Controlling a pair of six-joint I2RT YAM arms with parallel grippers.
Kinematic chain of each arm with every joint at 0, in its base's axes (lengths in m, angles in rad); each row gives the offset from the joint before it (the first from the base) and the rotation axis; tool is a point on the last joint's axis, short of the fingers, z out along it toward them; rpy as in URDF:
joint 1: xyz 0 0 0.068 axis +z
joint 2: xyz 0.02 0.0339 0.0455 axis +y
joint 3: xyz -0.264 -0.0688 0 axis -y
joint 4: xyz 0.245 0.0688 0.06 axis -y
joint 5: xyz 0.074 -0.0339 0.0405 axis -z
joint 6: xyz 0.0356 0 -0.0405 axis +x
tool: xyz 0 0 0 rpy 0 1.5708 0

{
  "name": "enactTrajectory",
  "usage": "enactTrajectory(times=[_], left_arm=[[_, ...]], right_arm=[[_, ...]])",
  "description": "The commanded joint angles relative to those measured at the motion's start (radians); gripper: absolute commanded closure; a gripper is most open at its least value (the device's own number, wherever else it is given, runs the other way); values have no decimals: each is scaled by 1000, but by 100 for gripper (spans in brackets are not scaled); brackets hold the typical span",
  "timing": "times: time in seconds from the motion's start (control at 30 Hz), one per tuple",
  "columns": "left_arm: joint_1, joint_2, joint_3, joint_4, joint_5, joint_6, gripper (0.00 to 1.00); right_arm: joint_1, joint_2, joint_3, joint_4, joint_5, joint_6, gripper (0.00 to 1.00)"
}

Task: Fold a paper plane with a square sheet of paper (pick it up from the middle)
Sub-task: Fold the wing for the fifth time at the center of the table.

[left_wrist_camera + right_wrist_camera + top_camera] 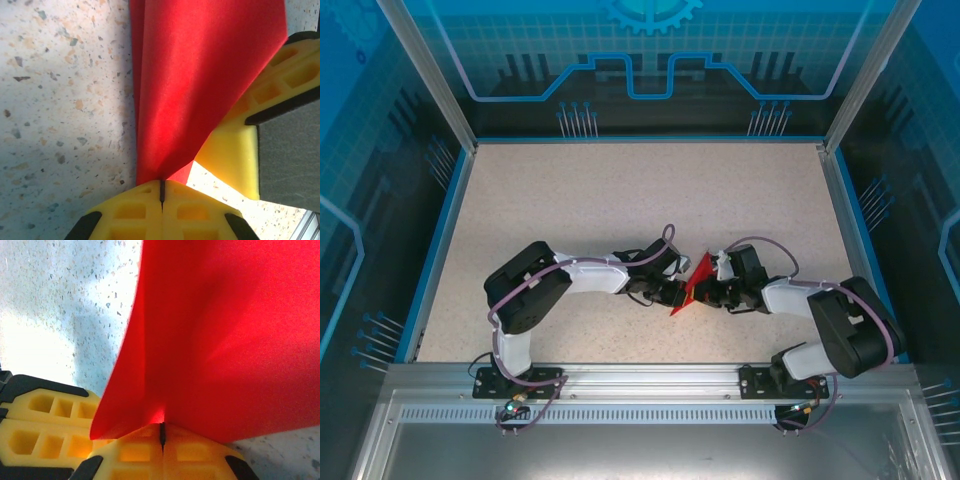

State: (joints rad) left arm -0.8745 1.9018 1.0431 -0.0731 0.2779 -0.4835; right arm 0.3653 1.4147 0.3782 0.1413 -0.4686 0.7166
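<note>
The square sheet of paper point(695, 290), bright red and plain, is seen near the front middle of the speckled beige worktop point(620, 190), pinched between the two pincers. From above it is shown as a narrow slanted triangle, with its tip pointed away from the arm bases and its lower corner toward them. Whether that corner touches the worktop cannot be told.

The left pincer point(161, 185) is shown clamped on the paper. Its yellow fingers are pressed together, and the red sheet is seen rising from the seam between them in soft draped layers. The right pincer point(162, 430) is likewise clamped on the paper: a pinched corner is caught at the seam, and the sheet is fanned upward across most of that view.

The two pincers are set just beside each other. In each wrist view a yellow finger of the other pincer is seen close at the side, partly covered by the paper. Much of the worktop beyond is hidden by the sheet in both wrist views.

Both arms are bent inward from the near corners, with purple cables point(766, 242) looped over them. An aluminium rail point(650, 380) is fixed along the near edge, and the worktop is enclosed by blue patterned walls point(650, 60).
</note>
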Motion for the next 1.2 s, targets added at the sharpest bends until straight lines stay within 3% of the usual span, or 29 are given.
enactTrajectory(times=[0.0, 0.3, 0.43, 0.6, 0.8, 1.17], left_arm=[[-5, 39, -7, -12, 3, -2, 100], [-5, 43, -6, -7, 5, 6, 100], [-5, 45, -6, -1, 10, 8, 100], [-5, 45, -7, 2, 17, 12, 100], [-7, 43, -5, -1, 21, 24, 100], [-6, 3, -1, -38, 24, 44, 96]], right_arm=[[-14, -33, -15, -42, 13, -14, 100], [-26, -153, 6, -104, 8, -10, 91], [-29, -135, 22, -112, 17, 0, 78], [-30, -89, 43, -76, -2, 14, 73], [-31, -34, 71, -56, -7, 12, 76], [-35, -8, 66, -76, 11, -17, 100]])
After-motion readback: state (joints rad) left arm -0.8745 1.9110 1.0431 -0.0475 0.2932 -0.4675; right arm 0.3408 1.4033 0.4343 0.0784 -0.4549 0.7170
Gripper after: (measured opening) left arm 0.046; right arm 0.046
